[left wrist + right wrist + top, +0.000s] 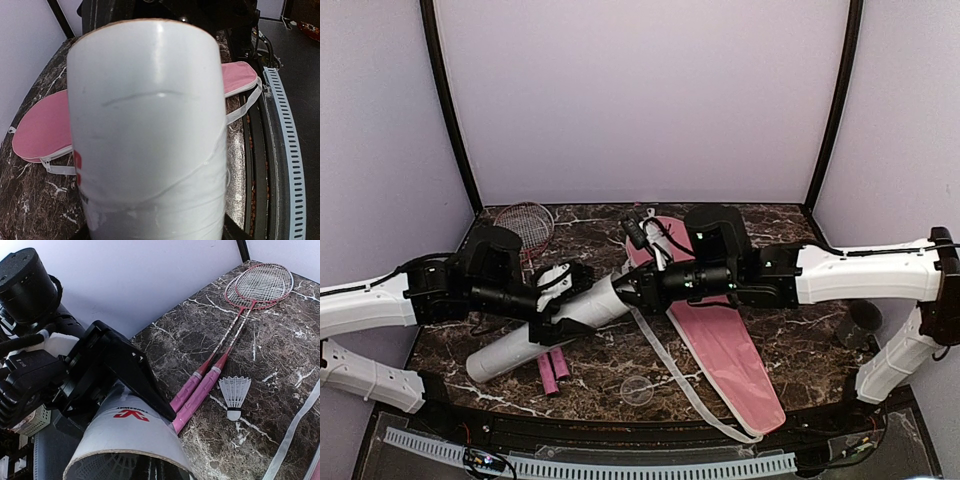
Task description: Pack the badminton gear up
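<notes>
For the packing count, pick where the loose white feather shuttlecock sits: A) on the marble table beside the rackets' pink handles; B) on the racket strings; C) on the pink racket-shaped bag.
A: the white feather shuttlecock sits on the dark marble table, beside the pink handles of the two red-framed rackets.

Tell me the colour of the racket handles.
Pink, on both thin red-framed rackets' handles; clearest in the right wrist view.
</notes>
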Action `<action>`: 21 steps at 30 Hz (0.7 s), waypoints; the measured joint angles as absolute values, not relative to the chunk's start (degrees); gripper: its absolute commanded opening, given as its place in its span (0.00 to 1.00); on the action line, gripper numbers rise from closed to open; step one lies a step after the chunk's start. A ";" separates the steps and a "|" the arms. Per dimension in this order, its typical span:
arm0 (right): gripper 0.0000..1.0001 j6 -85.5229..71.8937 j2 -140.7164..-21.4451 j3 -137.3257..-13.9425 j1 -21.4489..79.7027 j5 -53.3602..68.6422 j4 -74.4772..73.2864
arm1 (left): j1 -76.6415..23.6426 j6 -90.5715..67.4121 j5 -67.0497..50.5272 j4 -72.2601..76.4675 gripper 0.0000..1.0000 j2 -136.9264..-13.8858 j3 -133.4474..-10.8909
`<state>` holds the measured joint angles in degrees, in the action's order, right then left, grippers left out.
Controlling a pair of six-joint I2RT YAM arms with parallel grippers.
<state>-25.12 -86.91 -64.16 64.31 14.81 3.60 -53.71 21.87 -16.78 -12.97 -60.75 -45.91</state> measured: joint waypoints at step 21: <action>0.68 -31.24 -73.08 -52.90 56.47 -1.83 6.15 | -47.92 18.37 5.54 -12.47 0.59 -61.10 -45.91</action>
